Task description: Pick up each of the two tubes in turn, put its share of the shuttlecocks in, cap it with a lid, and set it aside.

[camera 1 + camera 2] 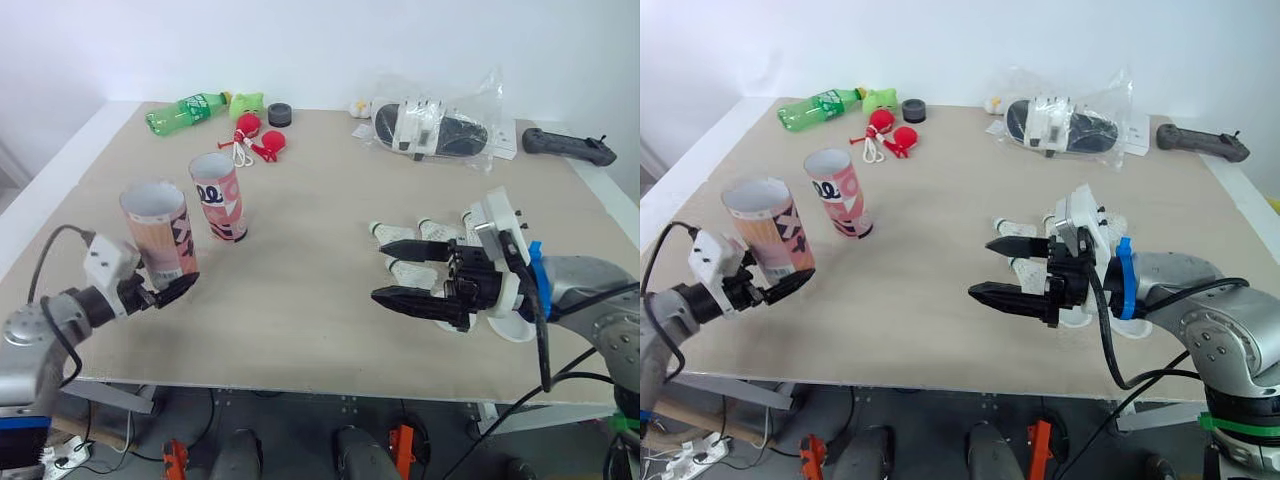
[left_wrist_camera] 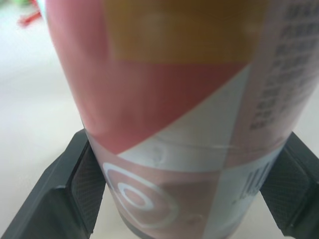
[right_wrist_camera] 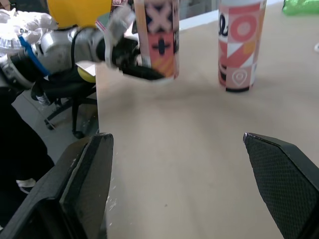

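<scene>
Lower left, the left gripper (image 1: 165, 292) pinched the near tube (image 1: 158, 232) so low it could tip or slip, while the right gripper (image 1: 380, 270) hung open over the shuttlecocks (image 1: 430, 229), right of centre.

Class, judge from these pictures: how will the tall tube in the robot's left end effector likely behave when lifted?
The nearer tube looks open-topped and hollow, so it is probably light. It is tall, and the left end effector grips it near its base, so it may tilt. Its smooth printed wall could slip in the grip.
</scene>
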